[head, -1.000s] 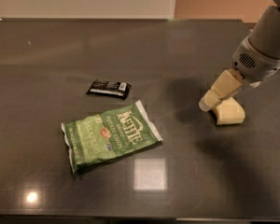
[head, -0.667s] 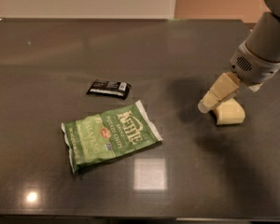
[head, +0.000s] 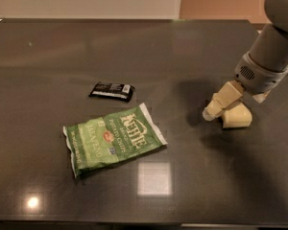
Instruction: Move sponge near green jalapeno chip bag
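The sponge (head: pixel 238 117), a pale cream-yellow foam block, lies on the dark table at the right. My gripper (head: pixel 233 108) hangs from the grey arm directly over it, open. One beige finger (head: pixel 220 103) reaches down to the table on the sponge's left side, and the other is mostly hidden behind the wrist on its right. The green jalapeno chip bag (head: pixel 113 139) lies flat at the centre-left, well apart from the sponge.
A small black snack wrapper (head: pixel 112 90) lies just behind the chip bag. The dark table (head: pixel 182 56) stretches back to a wall. Its front edge runs along the bottom of the view.
My gripper has dropped lower, so its left finger now reaches down beside the sponge. The sponge, the chip bag and the wrapper have not moved.
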Available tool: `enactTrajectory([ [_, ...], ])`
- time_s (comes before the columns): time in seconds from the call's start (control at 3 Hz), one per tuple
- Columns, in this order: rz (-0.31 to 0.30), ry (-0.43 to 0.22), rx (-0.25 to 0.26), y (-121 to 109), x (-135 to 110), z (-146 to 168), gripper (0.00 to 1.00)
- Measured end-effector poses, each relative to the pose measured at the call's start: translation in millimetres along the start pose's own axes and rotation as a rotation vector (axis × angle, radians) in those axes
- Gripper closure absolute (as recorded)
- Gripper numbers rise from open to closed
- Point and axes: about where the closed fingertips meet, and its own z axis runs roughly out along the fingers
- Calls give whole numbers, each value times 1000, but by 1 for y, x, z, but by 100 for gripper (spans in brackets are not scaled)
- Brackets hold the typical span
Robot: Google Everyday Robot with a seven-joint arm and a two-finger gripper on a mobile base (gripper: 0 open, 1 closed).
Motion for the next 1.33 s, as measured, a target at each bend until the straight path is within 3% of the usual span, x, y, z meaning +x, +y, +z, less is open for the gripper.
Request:
enactTrajectory([
  [0.33,4,11,-12,-1,1,7,16],
  [0.67,-3,17,-14,-1,1,9,39],
  [1.0,-36,14,-10,6,-2,4,63],
  [1.33,-116,4,-20,29,-10,-6,86],
])
